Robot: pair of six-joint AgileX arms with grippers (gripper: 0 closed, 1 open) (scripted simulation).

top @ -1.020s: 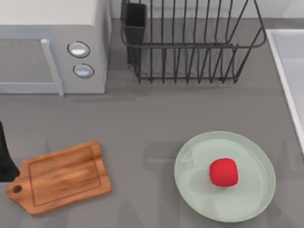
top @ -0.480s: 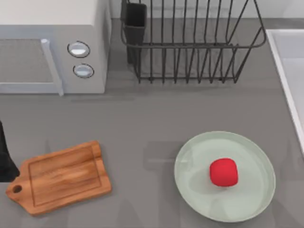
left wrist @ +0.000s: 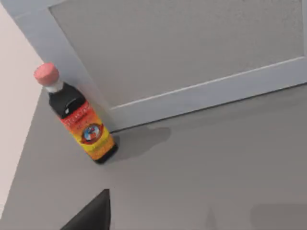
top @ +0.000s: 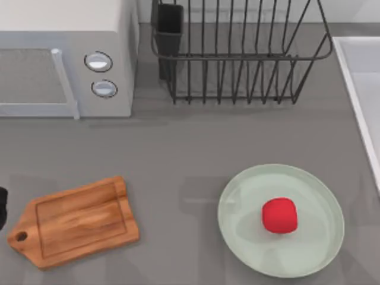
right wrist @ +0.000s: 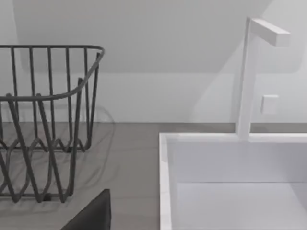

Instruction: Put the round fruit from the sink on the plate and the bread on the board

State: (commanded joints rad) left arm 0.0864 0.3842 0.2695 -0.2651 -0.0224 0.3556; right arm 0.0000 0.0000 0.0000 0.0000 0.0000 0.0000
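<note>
One red round fruit point(top: 279, 215) lies on the mint-green plate point(top: 237, 205) at 4 o'clock; one wooden board point(top: 74, 222) at 8 o'clock lies bare. Open counter point(top: 178, 148) separates them; the sink point(top: 356, 77) rim borders 3 o'clock. Grip state of either gripper: cannot tell

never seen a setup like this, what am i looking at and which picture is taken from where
This is a rendered simulation of two robot arms at a kitchen counter. The top view looks straight down. On the grey counter lie a wooden board, bare, and a pale green plate with a small red round fruit resting on it. Behind them stand a microwave and a wire dish rack; the sink edge is at the right.

The other two pictures come from cameras on the arms' wrists. The left wrist view shows a sauce bottle standing against a white panel. The right wrist view shows the rack, the sink and its faucet. Nothing is seen being held, and there's no bread on the board yet.
</note>
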